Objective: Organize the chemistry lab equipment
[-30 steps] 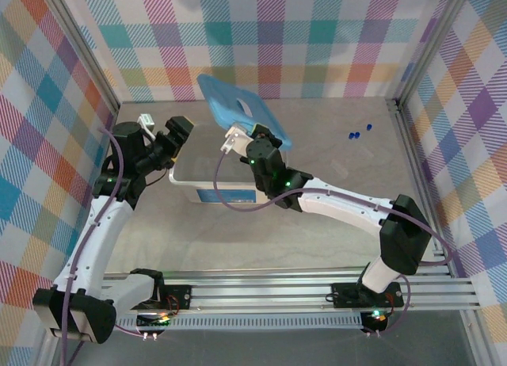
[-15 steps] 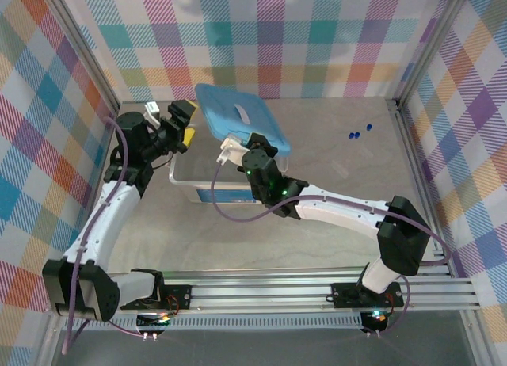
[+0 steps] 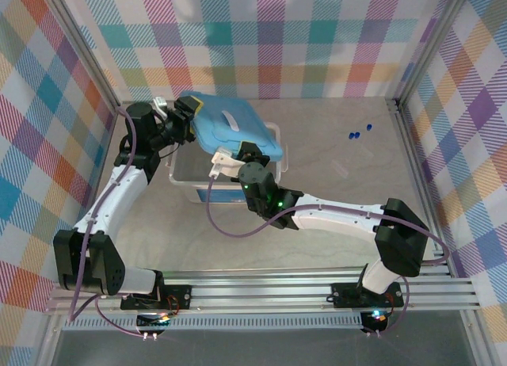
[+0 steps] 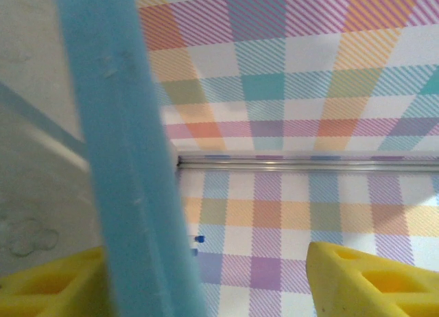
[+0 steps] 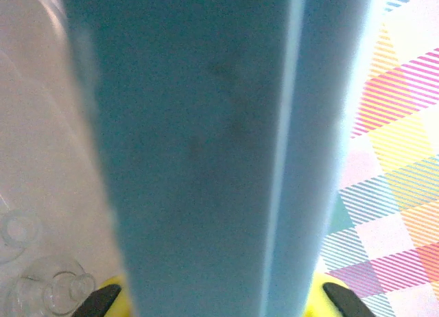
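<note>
Your right gripper (image 3: 242,152) clamps the blue lid (image 3: 230,127) above the white tub (image 3: 184,177). Your left gripper (image 3: 188,112) straddles the lid's left edge, jaws apart, not clamped.

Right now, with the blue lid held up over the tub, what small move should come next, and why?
Probably close the left end effector on the blue lid: the lid's edge sits inside its open jaws, close against one side, while the right end effector grips the lid's near edge above the tub.

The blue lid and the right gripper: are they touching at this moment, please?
Touching: the right wrist view shows the blue lid pinched between the right gripper's yellow fingers.
</note>
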You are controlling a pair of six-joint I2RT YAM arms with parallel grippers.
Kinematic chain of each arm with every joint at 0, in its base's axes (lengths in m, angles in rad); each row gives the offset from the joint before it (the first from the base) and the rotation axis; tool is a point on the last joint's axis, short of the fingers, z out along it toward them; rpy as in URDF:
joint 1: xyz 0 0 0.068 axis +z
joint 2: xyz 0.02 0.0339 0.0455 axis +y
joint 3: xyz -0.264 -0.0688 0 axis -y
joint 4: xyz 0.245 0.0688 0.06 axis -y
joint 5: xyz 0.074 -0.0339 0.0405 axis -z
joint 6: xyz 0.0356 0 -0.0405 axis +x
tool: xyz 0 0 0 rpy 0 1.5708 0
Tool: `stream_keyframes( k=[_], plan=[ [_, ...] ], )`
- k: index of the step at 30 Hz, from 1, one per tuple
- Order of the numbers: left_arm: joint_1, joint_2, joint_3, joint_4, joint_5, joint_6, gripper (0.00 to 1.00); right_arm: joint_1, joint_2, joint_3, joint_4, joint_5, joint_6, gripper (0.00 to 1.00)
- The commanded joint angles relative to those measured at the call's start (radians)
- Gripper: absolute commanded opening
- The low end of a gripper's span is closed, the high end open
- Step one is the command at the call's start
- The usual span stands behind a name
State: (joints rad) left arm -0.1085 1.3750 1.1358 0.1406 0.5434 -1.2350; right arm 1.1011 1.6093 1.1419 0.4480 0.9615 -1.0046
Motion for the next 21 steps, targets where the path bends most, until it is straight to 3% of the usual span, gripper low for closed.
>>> stream_keyframes(
  k=[1, 7, 13, 21],
  plan=[
    [0.010, 0.013, 0.046, 0.050, 0.046, -0.035, 0.57, 0.010, -0.031, -0.005, 0.117, 0.023, -0.039, 0.00],
    [0.010, 0.047, 0.076, 0.034, 0.074, -0.039, 0.33, 0.014, -0.020, -0.010, 0.174, 0.026, -0.103, 0.00],
    [0.010, 0.078, 0.102, 0.064, 0.106, -0.078, 0.03, 0.013, -0.019, -0.016, 0.253, 0.030, -0.152, 0.00],
    [0.010, 0.081, 0.081, 0.133, 0.121, -0.137, 0.00, 0.013, -0.020, -0.011, 0.260, 0.035, -0.161, 0.00]
  ],
)
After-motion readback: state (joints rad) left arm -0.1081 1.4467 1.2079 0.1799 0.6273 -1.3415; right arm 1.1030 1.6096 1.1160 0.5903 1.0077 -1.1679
